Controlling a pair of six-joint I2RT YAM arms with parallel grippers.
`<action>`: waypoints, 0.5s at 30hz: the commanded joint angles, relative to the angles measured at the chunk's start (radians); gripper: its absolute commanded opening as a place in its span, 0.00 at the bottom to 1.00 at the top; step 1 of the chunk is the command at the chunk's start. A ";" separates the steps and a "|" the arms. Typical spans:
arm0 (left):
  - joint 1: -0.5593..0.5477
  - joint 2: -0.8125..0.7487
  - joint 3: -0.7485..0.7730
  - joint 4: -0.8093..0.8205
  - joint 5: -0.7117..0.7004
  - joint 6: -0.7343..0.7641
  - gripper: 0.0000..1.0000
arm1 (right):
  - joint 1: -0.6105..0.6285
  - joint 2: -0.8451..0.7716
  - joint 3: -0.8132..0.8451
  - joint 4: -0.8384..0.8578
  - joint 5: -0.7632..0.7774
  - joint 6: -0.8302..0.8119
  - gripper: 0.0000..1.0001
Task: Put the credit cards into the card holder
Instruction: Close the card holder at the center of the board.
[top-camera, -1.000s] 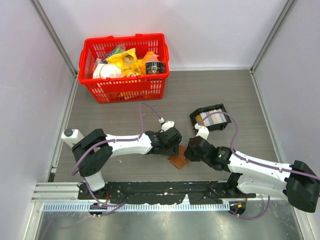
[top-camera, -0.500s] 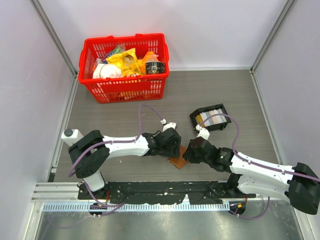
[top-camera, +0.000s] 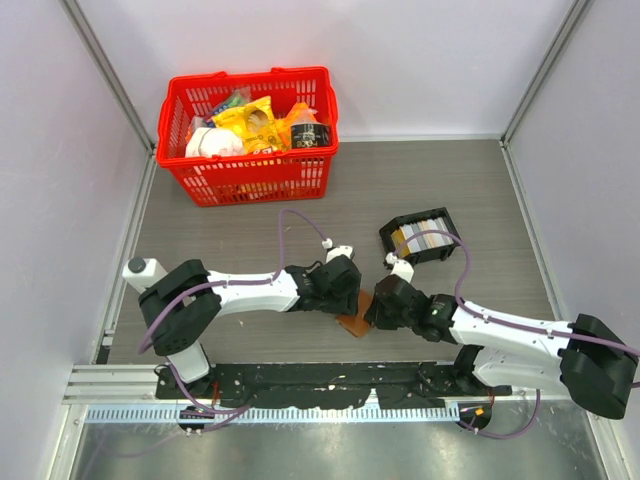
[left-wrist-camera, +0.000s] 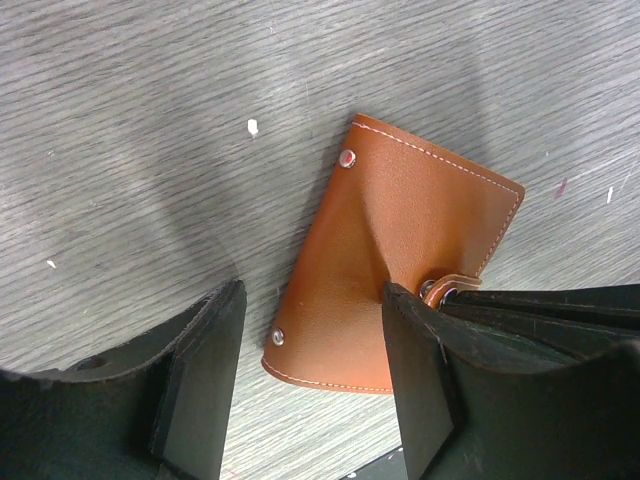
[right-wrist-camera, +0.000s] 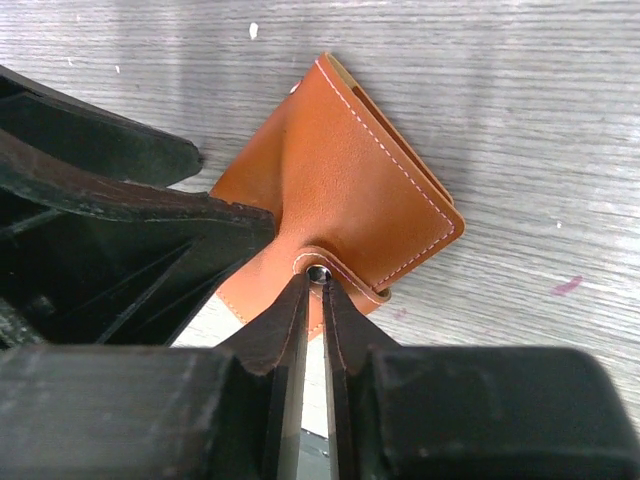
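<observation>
- Basket (top-camera: 250, 135) of red plastic stands far at the back left, with groceries inside.
- Left gripper (left-wrist-camera: 310, 375) has its fingers apart, one on each side of the holder's (left-wrist-camera: 400, 270) near edge, probably to keep it from sliding.
- The holder lies closed on the table (top-camera: 450, 180) between the arms: brown leather, pale stitching, metal rivets.
- Right gripper (right-wrist-camera: 312, 300) has its tips almost together at the snap tab (right-wrist-camera: 330, 272), I think to unfasten it.
- Cards (top-camera: 425, 237) stand in the black tray (top-camera: 394, 230) behind.

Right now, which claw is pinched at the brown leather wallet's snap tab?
The right claw, nearly shut at the brown leather wallet's snap tab; the left claw stays wide open.
</observation>
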 joint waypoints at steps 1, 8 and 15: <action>0.004 0.026 0.008 0.003 0.004 0.007 0.60 | -0.005 0.010 -0.003 0.068 0.011 0.004 0.16; 0.002 0.037 0.017 0.003 0.016 0.016 0.59 | -0.030 0.042 -0.002 0.101 -0.010 -0.019 0.16; 0.004 0.034 0.008 0.000 0.012 0.010 0.56 | -0.061 0.053 -0.002 0.080 -0.018 -0.025 0.16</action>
